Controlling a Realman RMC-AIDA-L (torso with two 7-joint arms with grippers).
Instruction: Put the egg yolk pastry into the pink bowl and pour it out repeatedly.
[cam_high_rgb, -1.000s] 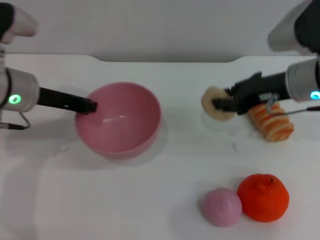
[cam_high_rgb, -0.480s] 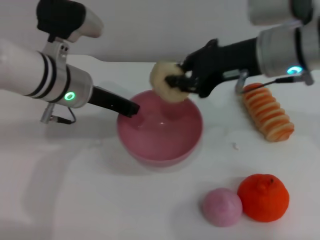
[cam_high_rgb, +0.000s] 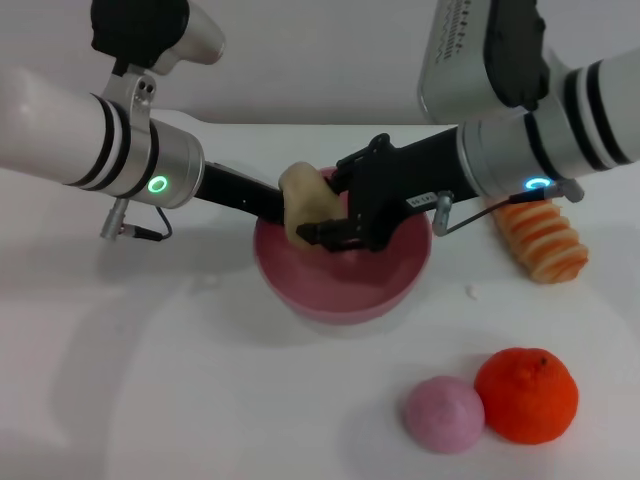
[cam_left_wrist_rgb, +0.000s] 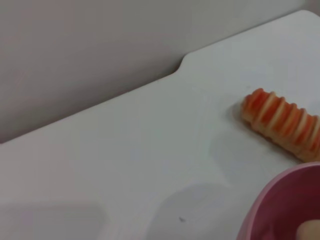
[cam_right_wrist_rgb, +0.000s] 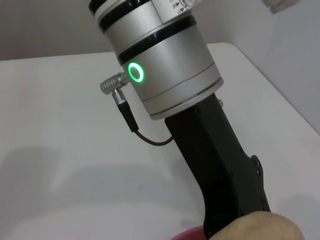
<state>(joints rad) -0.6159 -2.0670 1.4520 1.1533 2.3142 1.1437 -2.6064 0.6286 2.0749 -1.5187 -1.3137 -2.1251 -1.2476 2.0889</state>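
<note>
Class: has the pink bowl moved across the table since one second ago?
Yes. The pink bowl, held by the left gripper, has shifted rightward, closer to the striped roll, which stayed put.

Pink bowl (cam_high_rgb: 345, 270) mid-surface; egg yolk pastry (cam_high_rgb: 303, 204) over its left rim. Striped roll (cam_high_rgb: 541, 240) right of bowl. Ball (cam_high_rgb: 445, 413) and orange (cam_high_rgb: 527, 394) near right, touching.

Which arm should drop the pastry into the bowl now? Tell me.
Right: its pincer already holds the egg yolk pastry over the pink bowl. The left pincer is busy gripping the bowl's rim.
</note>
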